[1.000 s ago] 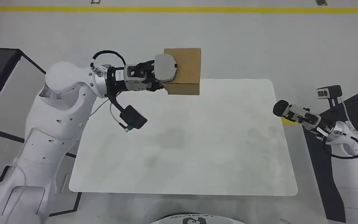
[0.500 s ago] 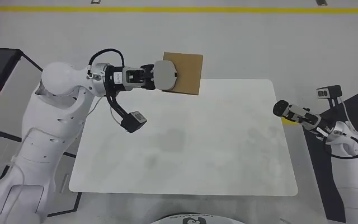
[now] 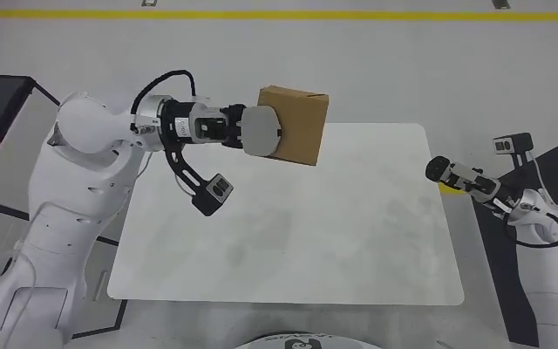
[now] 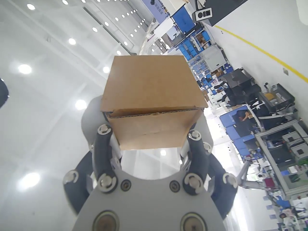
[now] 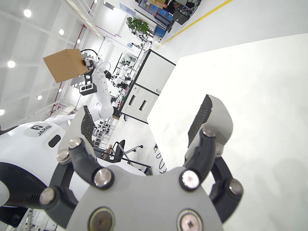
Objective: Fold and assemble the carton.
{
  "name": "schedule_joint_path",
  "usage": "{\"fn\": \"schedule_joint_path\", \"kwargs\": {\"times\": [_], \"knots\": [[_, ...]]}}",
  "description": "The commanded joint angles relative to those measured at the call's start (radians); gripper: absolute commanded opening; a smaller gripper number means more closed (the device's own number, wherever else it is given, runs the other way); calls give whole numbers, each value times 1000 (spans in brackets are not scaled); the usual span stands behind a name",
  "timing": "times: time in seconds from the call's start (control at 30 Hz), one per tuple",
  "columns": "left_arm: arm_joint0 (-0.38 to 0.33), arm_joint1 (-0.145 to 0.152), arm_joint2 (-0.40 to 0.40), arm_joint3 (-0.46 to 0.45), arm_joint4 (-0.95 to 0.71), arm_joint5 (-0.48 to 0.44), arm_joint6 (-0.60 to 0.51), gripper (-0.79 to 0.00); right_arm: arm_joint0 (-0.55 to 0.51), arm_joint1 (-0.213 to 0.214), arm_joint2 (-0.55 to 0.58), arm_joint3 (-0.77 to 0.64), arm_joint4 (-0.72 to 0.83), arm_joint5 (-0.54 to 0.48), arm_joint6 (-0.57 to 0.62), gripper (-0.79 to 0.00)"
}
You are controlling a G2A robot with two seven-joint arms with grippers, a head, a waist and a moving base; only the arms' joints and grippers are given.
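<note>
A brown cardboard carton (image 3: 296,123), folded into a box, hangs in the air over the middle of the table's far edge. My left gripper (image 3: 261,131) is shut on it, one pad on each side wall. In the left wrist view the carton (image 4: 151,99) sits between both fingers (image 4: 103,143), its closed flap seam facing the camera. My right gripper (image 5: 146,118) stands open with nothing in it, off the right edge of the table (image 3: 349,227). In the right wrist view the carton (image 5: 65,64) shows far off, held aloft.
The white table top (image 5: 240,85) is bare. A small black box (image 3: 212,191) sits on a bracket under the left arm. The right arm (image 3: 475,181) rests beyond the right edge. A yellow floor line (image 3: 279,14) runs past the far side.
The left arm has swung the carton slightly right and nearer, and has turned it so that a second face shows from above. The right arm has kept still.
</note>
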Motion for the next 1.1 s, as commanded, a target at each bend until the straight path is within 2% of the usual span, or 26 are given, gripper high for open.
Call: {"fn": "schedule_joint_path", "kwargs": {"times": [0.0,0.13,0.53,0.97,1.07], "knots": [[-4,-2,1,-5,-2,35,-11,-785,0,0,0,0,0,0,0,0],[-20,-4,3,-14,14,82,-2,-785,0,0,0,0,0,0,0,0],[-43,-9,19,-16,-1,148,26,-785,0,0,0,0,0,0,0,0],[-44,-12,19,-13,-19,165,15,-785,0,0,0,0,0,0,0,0],[-24,-11,20,-20,-25,120,-11,-785,0,0,0,0,0,0,0,0]]}}
